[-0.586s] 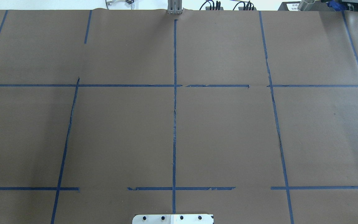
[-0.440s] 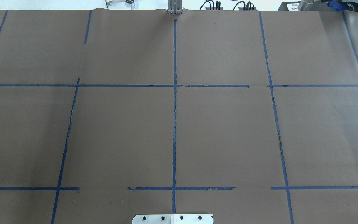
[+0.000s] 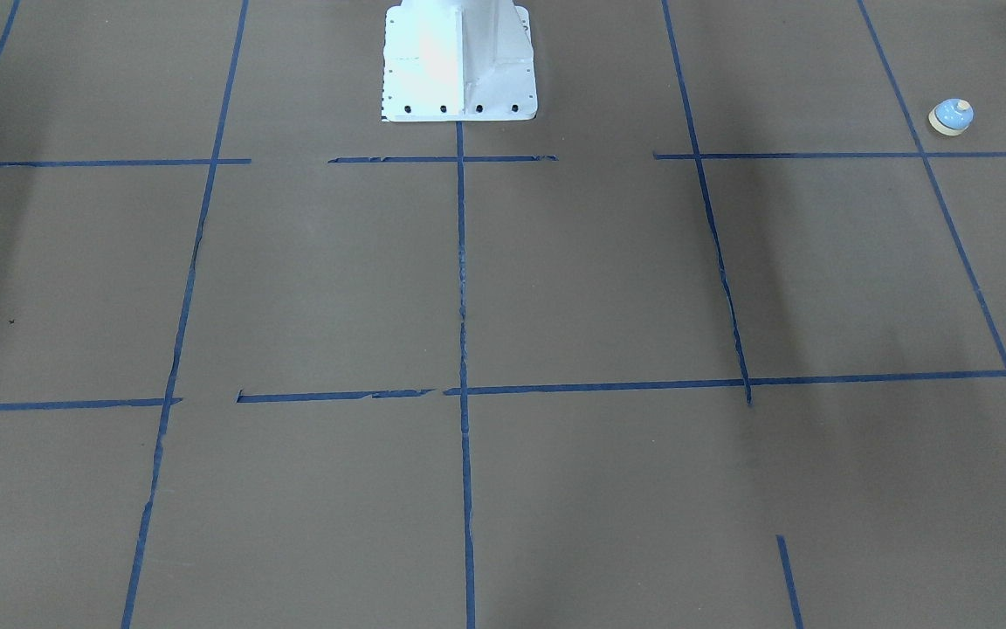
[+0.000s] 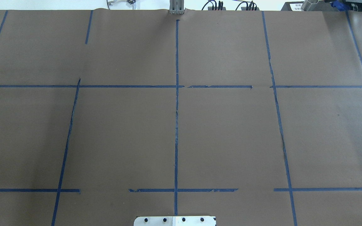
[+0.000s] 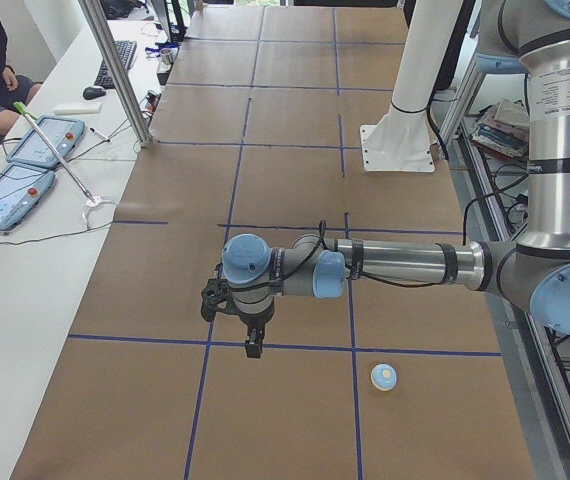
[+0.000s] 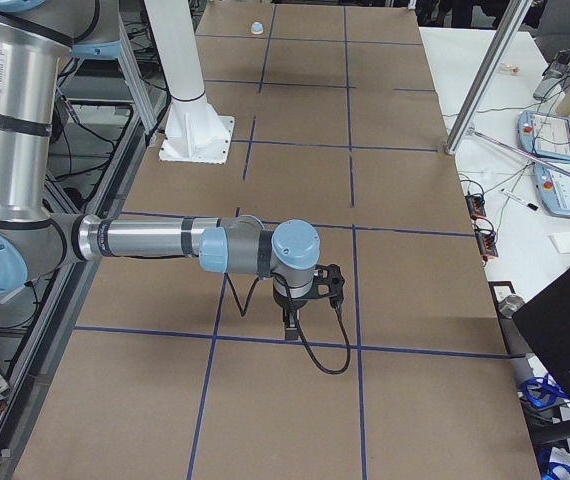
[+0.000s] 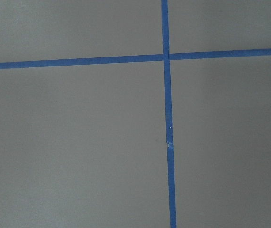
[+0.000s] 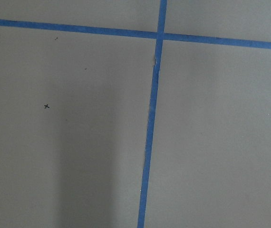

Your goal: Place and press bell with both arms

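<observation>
Nothing has moved overhead. The bell (image 3: 951, 117) sits upright on the table (image 3: 599, 279) at its left end, near the left pincer (image 5: 252, 350) and robot-ward of it, well apart from the right pincer (image 6: 292, 325). How the jaws of either pincer stand can't be told.

The left claw (image 5: 253, 348) and right claw (image 6: 292, 328) showed only in side views, so how their jaws stood could not be told. The white pedestal (image 3: 458, 61) was cut by the front-facing view's top edge; far to its right, the bell (image 6: 256, 28) was too small to show its button
</observation>
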Available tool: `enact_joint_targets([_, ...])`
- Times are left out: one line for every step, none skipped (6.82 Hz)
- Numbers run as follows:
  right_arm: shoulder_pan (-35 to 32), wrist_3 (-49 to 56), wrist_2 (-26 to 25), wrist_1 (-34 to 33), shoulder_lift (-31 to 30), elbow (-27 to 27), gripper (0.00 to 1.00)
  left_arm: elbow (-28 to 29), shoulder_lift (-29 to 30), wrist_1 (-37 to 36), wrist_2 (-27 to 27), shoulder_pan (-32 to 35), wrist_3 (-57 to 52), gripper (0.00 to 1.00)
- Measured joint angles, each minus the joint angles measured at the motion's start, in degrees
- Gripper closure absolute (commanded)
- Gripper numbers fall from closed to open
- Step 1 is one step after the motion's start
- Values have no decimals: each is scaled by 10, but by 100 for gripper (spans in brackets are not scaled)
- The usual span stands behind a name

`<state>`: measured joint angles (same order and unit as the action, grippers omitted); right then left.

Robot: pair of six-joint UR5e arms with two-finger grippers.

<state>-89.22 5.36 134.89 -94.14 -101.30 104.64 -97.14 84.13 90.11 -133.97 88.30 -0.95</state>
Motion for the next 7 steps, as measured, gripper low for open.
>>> enact_joint_targets([1, 0, 0, 0, 2, 1, 0, 2, 10, 2, 2, -6, 2, 0])
enact_joint_targets([2, 0, 0, 0, 3, 1, 0, 0, 24, 9, 0, -8, 2, 0])
enact_joint_targets([4, 0, 0, 1, 4, 2, 0, -12, 26, 23, -5, -8, 0, 0])
enact_joint_targets([6, 1, -1, 1, 5, 2, 0, -25, 21, 48, -10, -19, 2, 0])
enact_joint_targets([7, 1, -1, 1, 5, 2, 0, -29, 12, 69, -16, -40, 10, 0])
enact_joint_targets([7, 1, -1, 1, 5, 2, 0, -29, -8, 82, -15, -66, 16, 0])
enact_joint_targets([7, 1, -1, 1, 5, 1, 0, -29, -39, 105, -9, -94, 24, 0])
